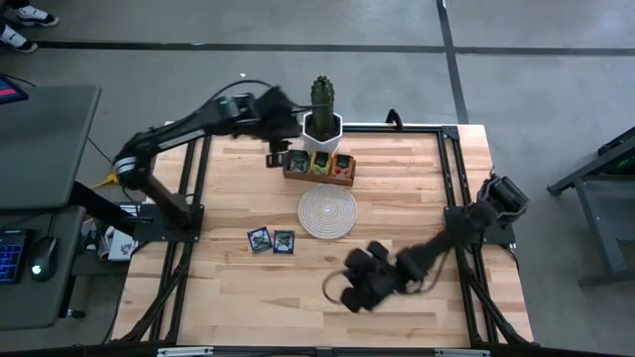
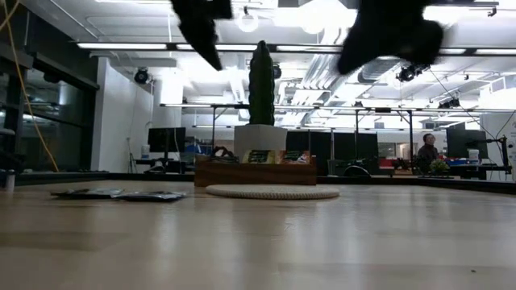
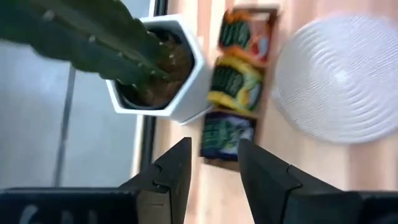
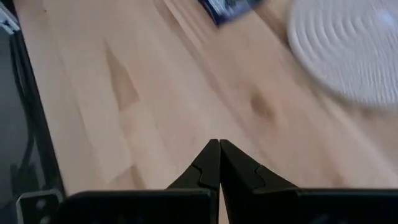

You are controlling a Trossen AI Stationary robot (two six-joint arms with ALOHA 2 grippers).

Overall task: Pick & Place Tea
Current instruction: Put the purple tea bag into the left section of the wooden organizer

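Observation:
The tea sachets are small flat squares. Three stand in the brown wooden tray (image 1: 317,165); in the left wrist view they are an orange one (image 3: 247,34), a yellow one (image 3: 234,81) and a dark blue one (image 3: 226,134). Two more dark sachets (image 1: 271,240) lie flat on the table left of the round whitish mat (image 1: 327,211). My left gripper (image 3: 214,165) is open and hovers above the tray's left end, over the dark blue sachet. My right gripper (image 4: 219,163) is shut and hangs over bare wood near the mat (image 4: 354,50), touching nothing.
A cactus in a white hexagonal pot (image 1: 321,119) stands just behind the tray, close to my left gripper (image 1: 277,154). Black frame rails run along the table's edges (image 1: 451,169). Bare wood lies along the near side (image 1: 298,307). A person sits far behind the table (image 2: 426,150).

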